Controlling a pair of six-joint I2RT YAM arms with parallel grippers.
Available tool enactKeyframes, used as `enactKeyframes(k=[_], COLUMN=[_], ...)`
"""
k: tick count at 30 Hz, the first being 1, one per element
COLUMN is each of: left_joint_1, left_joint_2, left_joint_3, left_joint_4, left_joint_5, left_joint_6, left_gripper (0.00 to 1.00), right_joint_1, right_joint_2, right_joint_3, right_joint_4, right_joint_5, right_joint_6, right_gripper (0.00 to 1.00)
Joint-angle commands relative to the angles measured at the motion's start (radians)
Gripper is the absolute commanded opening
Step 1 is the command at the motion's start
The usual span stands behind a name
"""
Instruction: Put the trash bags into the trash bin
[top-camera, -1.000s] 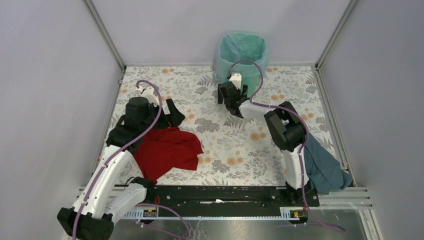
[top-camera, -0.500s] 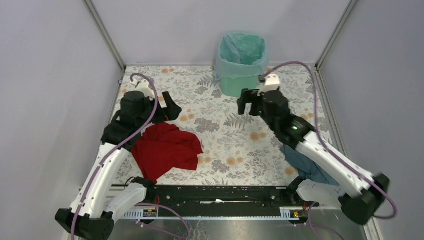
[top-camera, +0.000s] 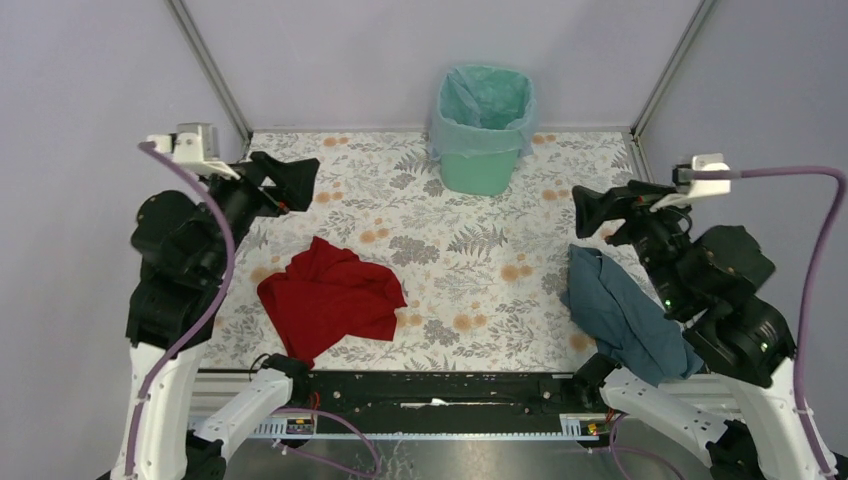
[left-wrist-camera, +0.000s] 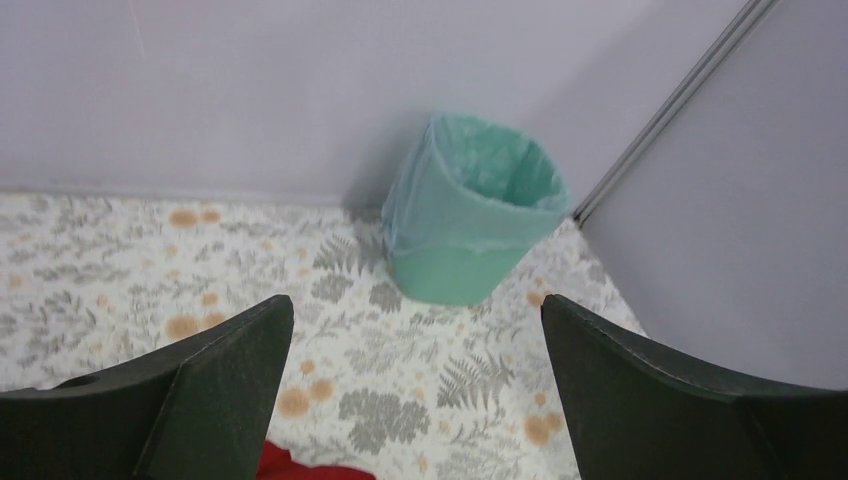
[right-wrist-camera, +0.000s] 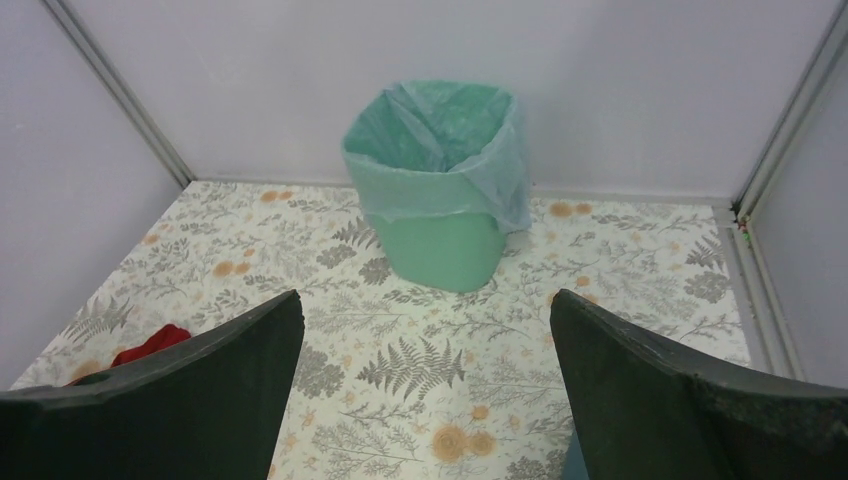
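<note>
Both arms have glossy black joint housings and white shells on the lower links. A purple cable (top-camera: 222, 262) runs along the left arm (top-camera: 165, 290). The right arm (top-camera: 725, 300) has a like cable and a small green light (top-camera: 666, 300). Each wrist bears a white camera block (top-camera: 195, 143). The left gripper (top-camera: 295, 180) and right gripper (top-camera: 592, 214) are black, with broad, matte, wedge-shaped fingers (left-wrist-camera: 215, 385). The bases sit on a black rail (top-camera: 430, 390) at the near edge.

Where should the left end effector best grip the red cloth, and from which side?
Probably the raised fold at the far edge of the red cloth, from above: the rest lies flat, and the open left end effector is nearest that edge.
</note>
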Motion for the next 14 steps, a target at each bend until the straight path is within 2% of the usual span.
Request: enactKeyframes(k=[1, 14], left_joint_1=[-0.001, -0.002], left_joint_2=[-0.029, -0.053], left_joint_3=[0.074, 0.114], left_joint_4=[0.068, 0.057], left_joint_5=[-0.017, -0.047], left_joint_6=[0.028, 0.034], left_gripper=[0.99, 0.99], right_joint_1=[-0.004, -0.004], right_joint_2=[-0.039, -0.07], right_joint_3=[0.018, 0.011], right_joint_4=[-0.029, -0.008], right_joint_5=[0.04, 0.094], right_joint_6=[-0.054, -0.014], right_gripper=[1.0, 1.0])
